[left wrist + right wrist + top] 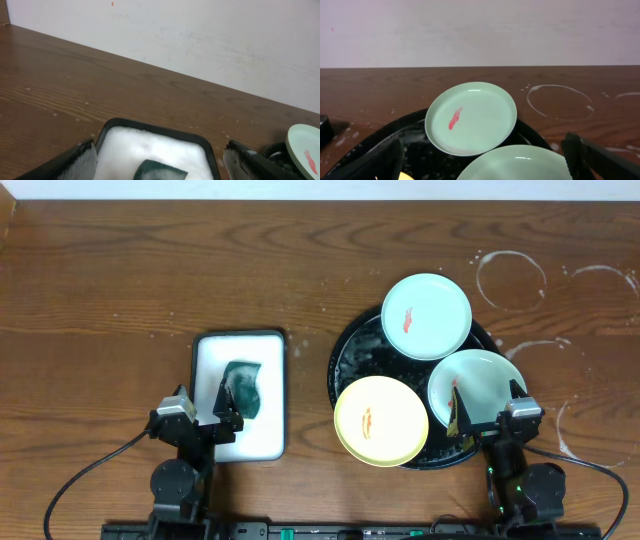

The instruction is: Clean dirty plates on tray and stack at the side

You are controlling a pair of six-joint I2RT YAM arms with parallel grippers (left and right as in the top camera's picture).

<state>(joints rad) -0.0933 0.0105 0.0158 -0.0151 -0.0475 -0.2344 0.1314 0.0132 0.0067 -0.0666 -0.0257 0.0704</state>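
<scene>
The brown wood-grain desk point(120, 280) fills the overhead view, with whitish water rings point(511, 280) to the right. On its right half sits the round black tray point(352, 365), wet and flecked with foam. All three plates lie on it. One mint plate point(427, 316) is at the far edge, with a red smear. The yellow plate point(381, 420) is at the near left, overhanging the rim, with an orange smear. The second mint plate point(478, 385) is at the near right. Left of the tray is a black rectangular tray point(212, 352) holding foam and a dark green sponge point(243, 388). The left tool point(203, 412) hangs over the rectangular tray's near end, fingers spread wide and gripping nothing. The right tool point(487, 412) sits at the second mint plate's near edge, also wide apart and empty.
</scene>
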